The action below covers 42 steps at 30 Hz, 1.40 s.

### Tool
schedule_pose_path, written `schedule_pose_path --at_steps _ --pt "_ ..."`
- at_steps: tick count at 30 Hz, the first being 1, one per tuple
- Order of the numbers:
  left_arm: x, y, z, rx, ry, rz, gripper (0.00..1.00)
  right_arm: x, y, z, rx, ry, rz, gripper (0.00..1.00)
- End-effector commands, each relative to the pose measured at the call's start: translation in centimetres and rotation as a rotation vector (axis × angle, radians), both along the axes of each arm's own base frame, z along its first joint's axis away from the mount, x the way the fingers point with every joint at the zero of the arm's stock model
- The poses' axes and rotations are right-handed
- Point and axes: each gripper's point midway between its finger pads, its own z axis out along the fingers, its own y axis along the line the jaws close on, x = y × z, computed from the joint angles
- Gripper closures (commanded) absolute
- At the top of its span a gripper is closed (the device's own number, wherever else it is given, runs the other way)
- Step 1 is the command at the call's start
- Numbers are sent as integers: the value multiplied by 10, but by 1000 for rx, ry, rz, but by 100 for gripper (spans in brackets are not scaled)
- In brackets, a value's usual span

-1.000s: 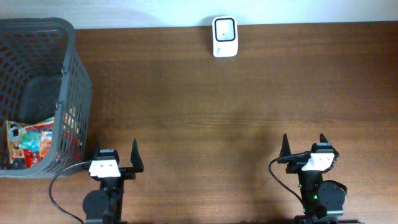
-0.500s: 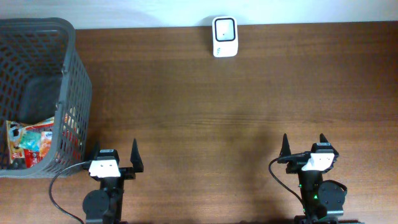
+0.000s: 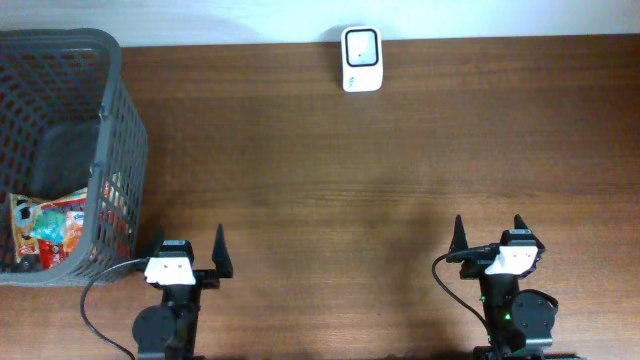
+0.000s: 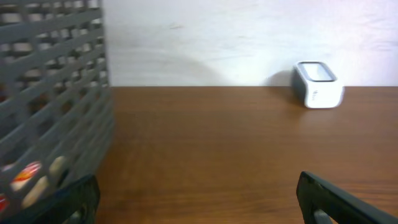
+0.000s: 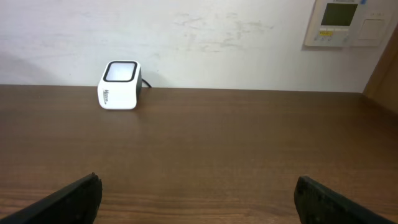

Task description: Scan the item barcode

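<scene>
Overhead, you see the left gripper (image 3: 186, 235) at the near edge of the wooden table (image 3: 330, 170), its fingers spread wide and holding nothing. The right gripper (image 3: 488, 222) sits well to its right, likewise wide apart and empty. The item, a colourful snack packet (image 3: 48, 225), lies inside the grey basket (image 3: 115, 120) at the table's left end, near your left gripper. The white scanner (image 3: 360, 58) stands at the far edge by the wall, window turned upward, well apart from both grippers.
</scene>
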Motion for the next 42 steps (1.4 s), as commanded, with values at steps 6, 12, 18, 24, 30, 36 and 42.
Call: schedule_pose_path --at_steps 6,12,18,24,30,36,42 --pt "-31 -75 92 48 -388 -454 1 0 -3 -2 5 2 -18 2" --pt "-44 -64 162 79 -443 -378 1 0 -3 -2 5 2 -18 2" --pt "-22 -79 193 -41 -40 -482 1 0 -3 -2 5 2 -18 2" --pt "6 -76 231 -12 22 -465 1 0 -3 -2 5 2 -18 2" --pt "41 -55 216 -78 514 -325 1 0 -3 -2 5 2 -18 2" --pt "54 58 234 -197 532 368 1 0 -3 -2 5 2 -18 2" --pt "24 144 271 -308 371 721 1 0 -3 -2 5 2 -18 2"
